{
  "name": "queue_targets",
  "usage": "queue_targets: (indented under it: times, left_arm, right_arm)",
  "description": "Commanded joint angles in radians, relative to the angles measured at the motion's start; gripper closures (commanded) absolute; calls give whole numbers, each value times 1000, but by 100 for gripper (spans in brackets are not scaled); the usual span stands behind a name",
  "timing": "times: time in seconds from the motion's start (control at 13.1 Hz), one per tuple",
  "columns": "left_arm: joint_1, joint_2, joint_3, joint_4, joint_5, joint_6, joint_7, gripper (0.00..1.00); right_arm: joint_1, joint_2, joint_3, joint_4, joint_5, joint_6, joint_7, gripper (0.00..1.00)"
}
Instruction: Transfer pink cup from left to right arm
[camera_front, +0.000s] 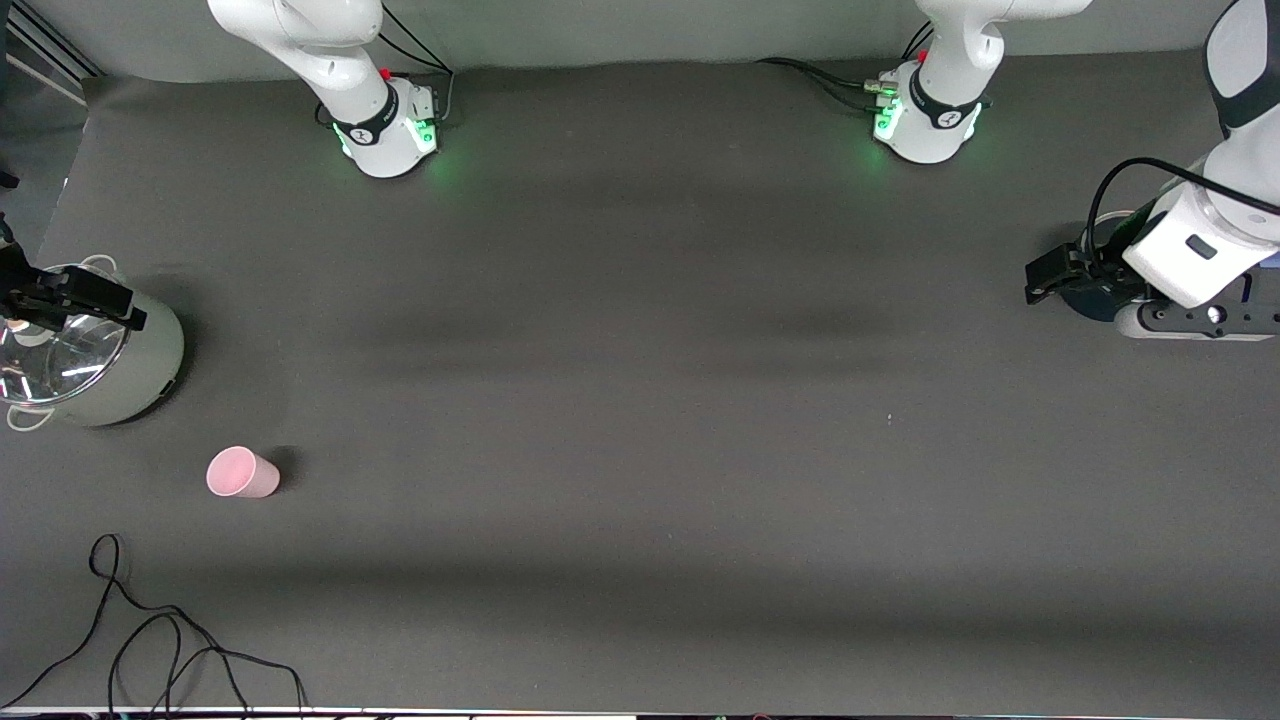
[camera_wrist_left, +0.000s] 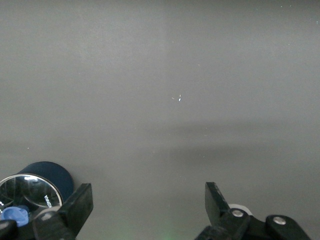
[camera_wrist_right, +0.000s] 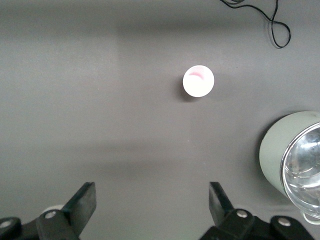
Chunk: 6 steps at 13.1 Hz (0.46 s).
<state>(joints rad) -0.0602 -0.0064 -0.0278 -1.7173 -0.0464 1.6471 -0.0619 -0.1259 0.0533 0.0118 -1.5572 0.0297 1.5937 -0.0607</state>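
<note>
standing on the tabletop (camera_front: 640, 400) at the right arm's end, the cup (camera_front: 242, 472) is held by neither arm; a pot (camera_front: 95, 360) sits near it, farther from the camera. right hand (camera_front: 60, 300) is over the pot, fingers spread. left hand (camera_front: 1050, 275) is parked at its own end, fingers spread. cup lies where a finished handover or an unstarted one would leave it; step can't be judged.

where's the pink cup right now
The pink cup stands on the table at the right arm's end, nearer the front camera than the lidded pot, with the loose black cable nearer still. Neither gripper holds it.
</note>
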Motion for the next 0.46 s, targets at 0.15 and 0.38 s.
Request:
queue_targets:
  times: [0.15, 0.38]
  left_arm:
    - [16, 8, 2, 24, 11, -9, 4, 0]
    - [19, 8, 2, 24, 11, -7, 4, 0]
  right_arm:
    - [22, -16, -18, -7, -13, -1, 25, 0]
    - [22, -18, -18, -7, -10, -1, 25, 0]
